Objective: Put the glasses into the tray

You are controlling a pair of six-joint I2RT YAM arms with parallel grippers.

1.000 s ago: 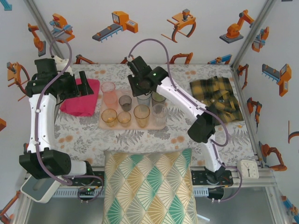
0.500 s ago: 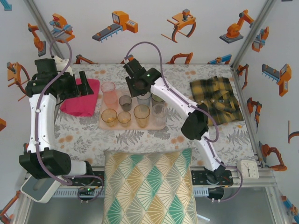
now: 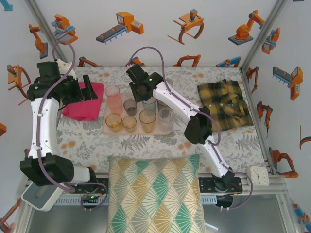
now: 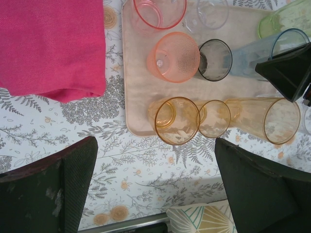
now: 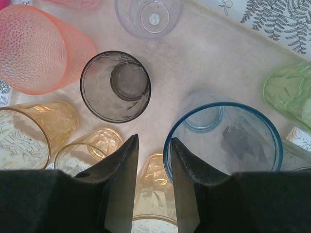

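The pale pink-beige tray (image 3: 167, 130) holds several glasses upright: a pink one (image 3: 112, 97), a grey one (image 3: 130, 106), amber ones (image 3: 147, 119), a clear one (image 3: 165, 116), a blue one (image 3: 149, 103) and a green one (image 3: 164, 101). My right gripper (image 3: 142, 90) hovers over the tray's back. In the right wrist view it (image 5: 154, 145) is open by a narrow gap. The blue glass (image 5: 223, 141) has its rim just beside the right finger, and nothing is gripped. My left gripper (image 4: 155, 184) is wide open and holds nothing, near the tray (image 4: 141, 92) and the amber glass (image 4: 176, 120).
A bright pink folded cloth (image 3: 83, 103) lies left of the tray, under my left gripper (image 3: 87, 87). A yellow plaid shirt (image 3: 224, 102) lies at the right. A patterned cushion (image 3: 155, 194) covers the near edge. A white clock (image 3: 259, 175) sits at the front right.
My right gripper has drifted a little to the left over the back of the tray. The glasses and my left arm have stayed put.
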